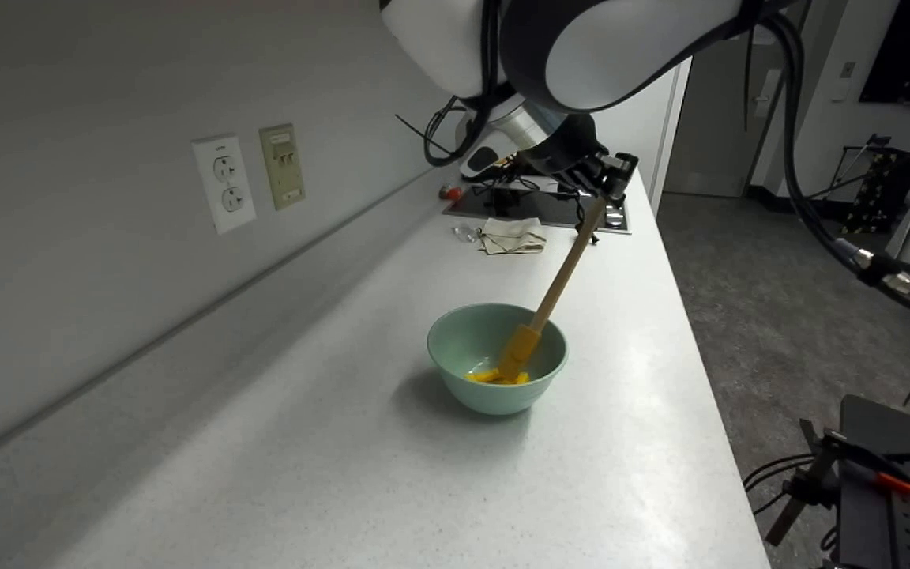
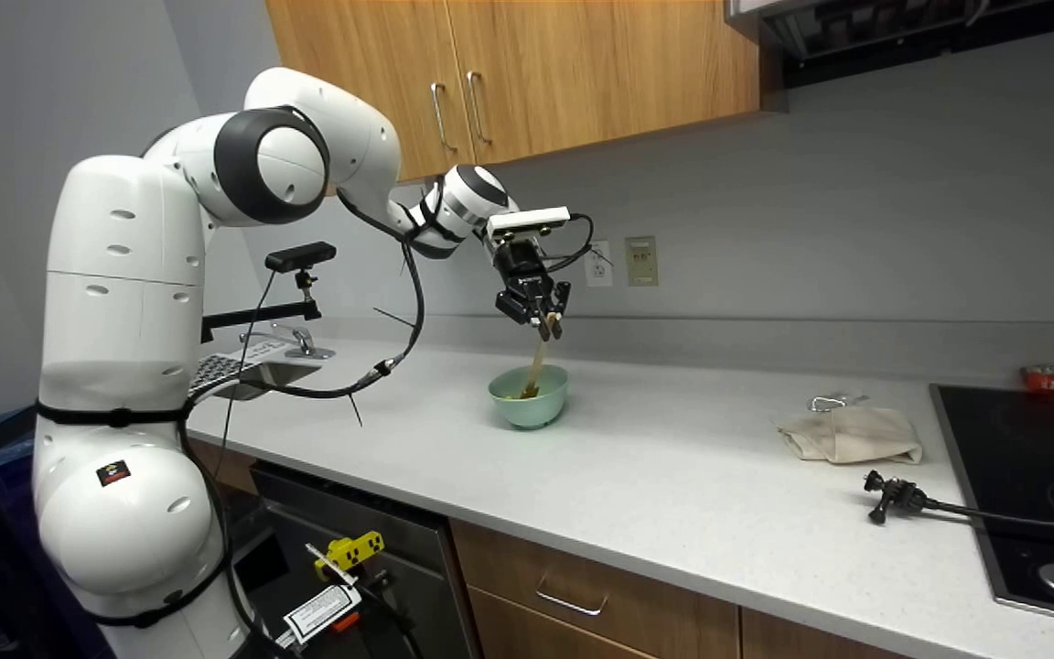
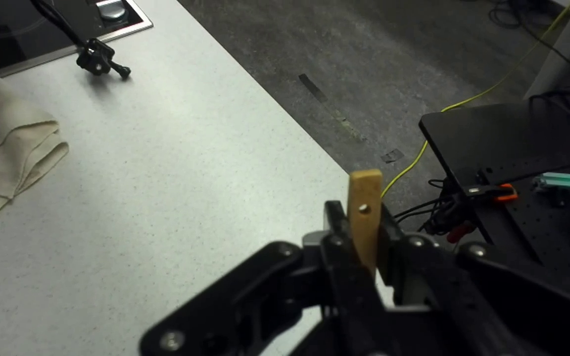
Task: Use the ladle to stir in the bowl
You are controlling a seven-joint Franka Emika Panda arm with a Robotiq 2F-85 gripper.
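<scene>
The spatula (image 1: 554, 288) is probably light, its wooden-looking handle (image 1: 574, 248) stiff, the head (image 1: 520, 349) likely a bit bendy, perhaps silicone. If dry, the handle should not slip much; its flat faces near the top suit a pinch and leave length for reaching down. So high a hold makes a long lever, and the spatula may pivot when the head drags. The claw (image 3: 363, 237) pinches the handle there, just short of the end, where a round hole (image 3: 364, 209) shows in the wrist view.

The handle is tan, slim and plain; the head deep yellow, flat, blade-like. In an exterior view the spatula leans toward 1 o'clock, its head down in the bowl (image 1: 494, 400), a little toward 4 o'clock, among yellow bits (image 1: 486, 377). Whether handle and bowl touch I cannot tell. The bowl, pale green and smooth, sits upright on the counter (image 1: 344, 474). Toward 12 o'clock lie the cloth (image 1: 513, 237) and, farther off, the stove (image 1: 550, 211).
</scene>
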